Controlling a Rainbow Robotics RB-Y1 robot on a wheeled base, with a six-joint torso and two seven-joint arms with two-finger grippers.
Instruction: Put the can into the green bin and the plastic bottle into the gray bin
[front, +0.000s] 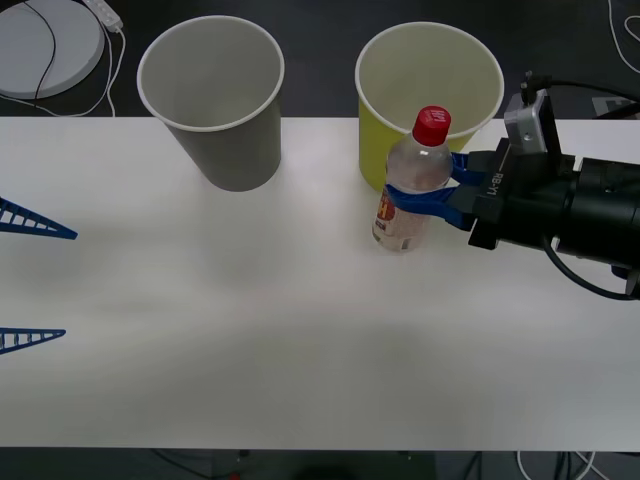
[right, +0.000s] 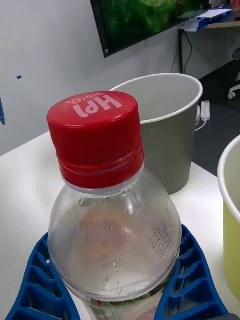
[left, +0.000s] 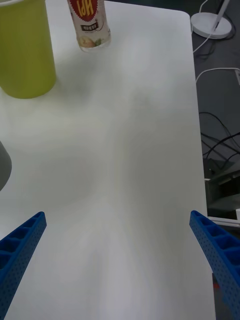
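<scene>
While right claw (front: 428, 187) clamps plastic bottle (front: 410, 190) above tabletop (front: 300, 330), green bin (front: 428, 85) stands just behind, gray bin (front: 215, 100) farther left; left claw (front: 30, 280) spread apart, idle.

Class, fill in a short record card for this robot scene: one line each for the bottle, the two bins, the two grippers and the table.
plastic bottle: held up off the table, red cap on, just in front of the green bin
green bin: upright, open, to the robot's right of the gray bin
gray bin: upright, open, apart from the bottle
right gripper: blue fingers closed around the bottle's body
left gripper: fingers apart at the table's left edge, holding nothing
table: white
</scene>
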